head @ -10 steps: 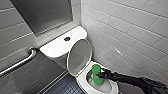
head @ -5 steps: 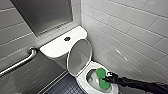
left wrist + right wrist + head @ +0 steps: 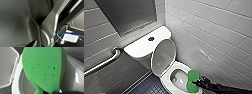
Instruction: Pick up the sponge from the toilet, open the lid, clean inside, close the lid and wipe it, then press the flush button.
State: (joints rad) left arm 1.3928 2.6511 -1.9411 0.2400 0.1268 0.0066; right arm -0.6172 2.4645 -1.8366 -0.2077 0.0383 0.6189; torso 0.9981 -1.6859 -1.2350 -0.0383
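Grip: right gripper (image 3: pixel 199 83) clenched on sponge (image 3: pixel 192 79).
Access: lid (image 3: pixel 163 58) stands raised.
Technique: press sponge flat, sweep evenly inside the toilet (image 3: pixel 166 80).

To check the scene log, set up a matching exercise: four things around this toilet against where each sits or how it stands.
Things:
1. sponge
2. lid
3. flush button
4. grab bar

Places or states:
A. raised upright
B. in the right hand, over the bowl
C. on the tiled wall
D. on the tank top

Pairs: 1-B, 2-A, 3-D, 4-C
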